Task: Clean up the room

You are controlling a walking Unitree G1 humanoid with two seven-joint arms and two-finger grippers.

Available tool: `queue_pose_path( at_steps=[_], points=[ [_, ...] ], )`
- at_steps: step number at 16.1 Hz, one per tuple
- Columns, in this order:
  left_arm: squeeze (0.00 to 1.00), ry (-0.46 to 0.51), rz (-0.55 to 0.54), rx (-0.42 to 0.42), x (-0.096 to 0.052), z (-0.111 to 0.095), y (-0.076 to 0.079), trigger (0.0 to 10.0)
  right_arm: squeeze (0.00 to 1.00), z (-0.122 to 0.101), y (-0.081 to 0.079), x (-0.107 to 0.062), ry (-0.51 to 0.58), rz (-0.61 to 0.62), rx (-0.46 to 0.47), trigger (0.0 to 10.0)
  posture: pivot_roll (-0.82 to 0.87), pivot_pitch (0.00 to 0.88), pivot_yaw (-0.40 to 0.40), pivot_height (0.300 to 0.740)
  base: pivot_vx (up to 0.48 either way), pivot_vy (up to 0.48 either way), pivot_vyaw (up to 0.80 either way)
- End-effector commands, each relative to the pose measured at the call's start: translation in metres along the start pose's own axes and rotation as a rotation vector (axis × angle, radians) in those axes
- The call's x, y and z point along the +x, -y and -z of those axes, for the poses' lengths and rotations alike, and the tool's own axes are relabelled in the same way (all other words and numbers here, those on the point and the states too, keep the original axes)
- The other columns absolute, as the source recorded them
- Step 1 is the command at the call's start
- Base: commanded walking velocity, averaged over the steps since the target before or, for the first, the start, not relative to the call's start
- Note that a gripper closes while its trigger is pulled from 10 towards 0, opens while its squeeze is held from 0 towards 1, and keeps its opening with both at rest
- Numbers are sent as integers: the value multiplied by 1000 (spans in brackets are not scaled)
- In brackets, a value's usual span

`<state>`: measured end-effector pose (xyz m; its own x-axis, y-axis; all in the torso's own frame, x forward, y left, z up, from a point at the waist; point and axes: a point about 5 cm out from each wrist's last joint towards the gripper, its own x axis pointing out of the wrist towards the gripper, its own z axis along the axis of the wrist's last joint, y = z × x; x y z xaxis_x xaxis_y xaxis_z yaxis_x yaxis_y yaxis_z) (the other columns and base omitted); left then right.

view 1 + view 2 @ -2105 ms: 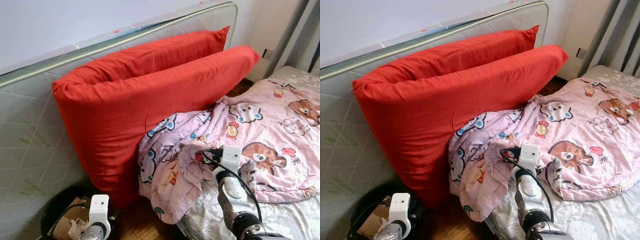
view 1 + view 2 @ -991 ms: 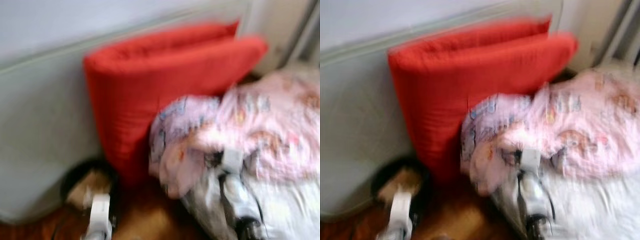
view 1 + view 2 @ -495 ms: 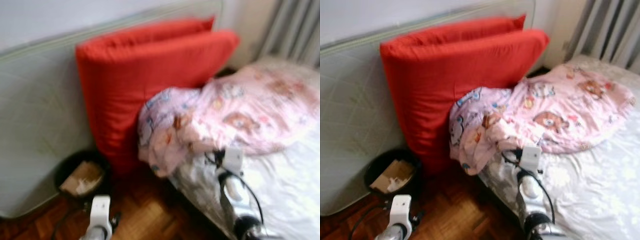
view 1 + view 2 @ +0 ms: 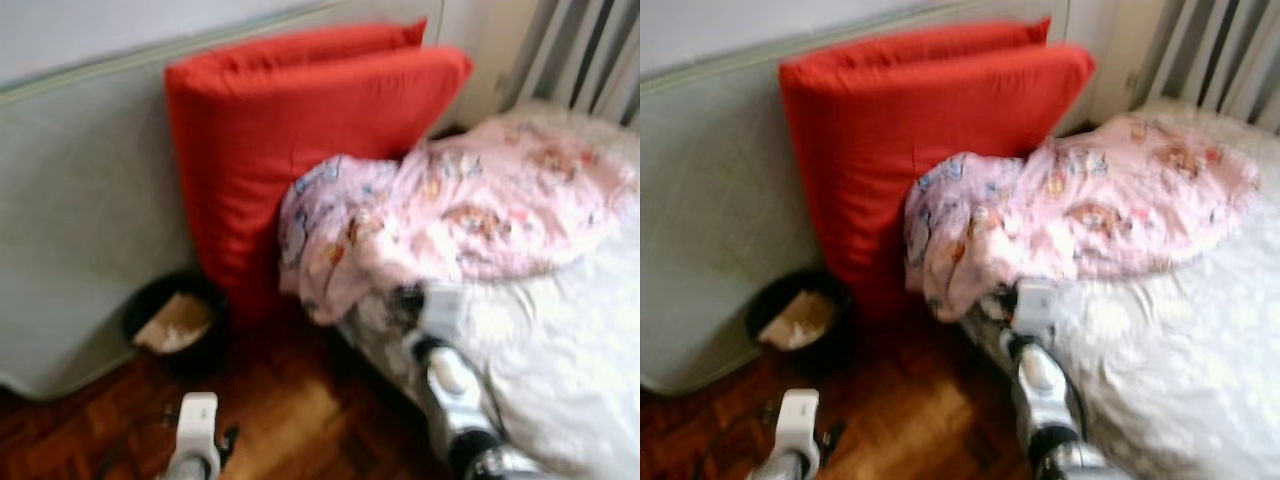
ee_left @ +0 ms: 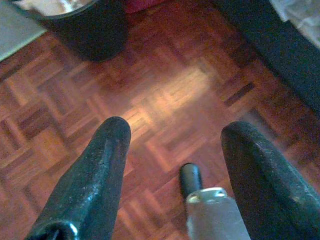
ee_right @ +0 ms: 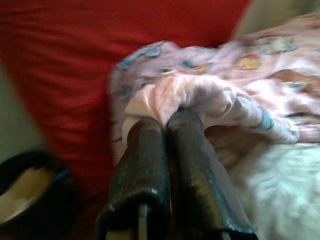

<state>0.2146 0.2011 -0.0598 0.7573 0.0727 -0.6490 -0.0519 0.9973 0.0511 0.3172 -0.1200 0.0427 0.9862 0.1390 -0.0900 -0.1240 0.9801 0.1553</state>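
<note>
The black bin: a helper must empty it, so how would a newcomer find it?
A pale mattress leans upright against the wall, with a big folded red cushion beside it. At their foot, on the parquet floor, stands the black bin. It is the one dark round container, with paper scraps inside.

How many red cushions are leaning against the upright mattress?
1. The front half of the folded red cushion stands against the pink blanket; the rear half sits behind it, touching the mattress, only its top edge visible. Others may be hidden.
</note>
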Motion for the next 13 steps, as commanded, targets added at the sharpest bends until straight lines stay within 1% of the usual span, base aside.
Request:
queue_pose_path(
  at_steps=[1,3,5,9,10,11,13],
  points=[
    [0,-18,4,-8,-1,4,2,10000,0,-4,5,0,26,1,2,10000,-6,31,31,740,-266,0,0],
    [0,-18,4,-9,-1,4,2,10000,0,-5,2,0,33,-25,-7,10000,-7,32,31,740,-268,0,0],
    [0,-15,5,-8,-1,4,2,10000,0,-7,-2,1,56,-58,12,10000,-7,31,32,740,-261,0,0],
    [0,-15,4,2,-1,3,2,10000,0,-14,-4,3,89,-83,13,10000,-10,32,33,740,0,0,0],
    [0,-14,5,4,0,3,2,10000,0,-18,-7,5,107,-110,-9,10000,-10,33,33,740,0,0,0],
    [0,-13,6,4,0,3,3,10000,0,-18,-9,5,106,-127,-28,10000,-11,33,33,740,0,0,0],
    [0,-12,7,5,0,2,3,10000,0,-12,-10,4,68,-122,-39,10000,-12,32,32,740,0,0,0]
  ],
)
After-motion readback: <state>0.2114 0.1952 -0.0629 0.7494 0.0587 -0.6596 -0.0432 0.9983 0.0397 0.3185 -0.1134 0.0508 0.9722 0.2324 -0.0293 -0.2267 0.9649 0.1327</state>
